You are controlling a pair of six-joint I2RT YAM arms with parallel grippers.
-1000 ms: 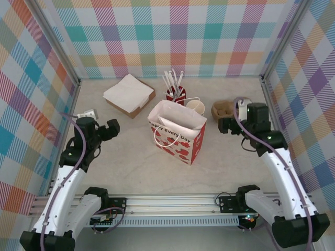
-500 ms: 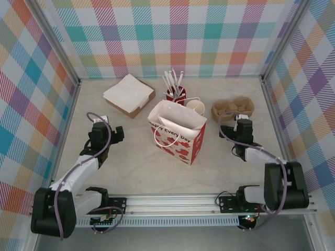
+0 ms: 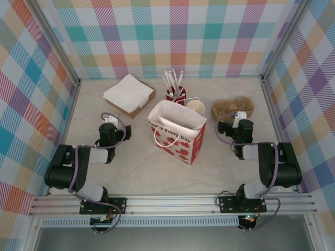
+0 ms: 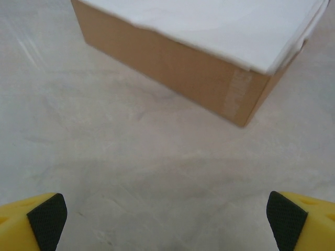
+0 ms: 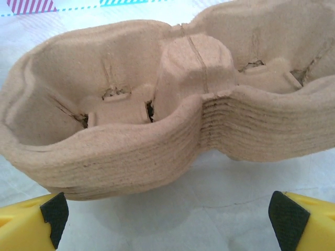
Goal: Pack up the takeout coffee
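Jaws are spread wide on the left gripper [image 4: 167,214] and right gripper [image 5: 168,217]; probably only the top tray of the brown moulded-pulp cup-carrier stack [image 5: 131,151] is best pinched.

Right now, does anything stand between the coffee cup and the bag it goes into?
Only the bag's rear handle does. The coffee cup stands just behind the open bag, at its far right corner, with the red cup of sticks beside it.

Walls [image 3: 178,36] in pastel plaid — bag [image 3: 180,142] white with red print, carrier [image 5: 131,151] plain tan.
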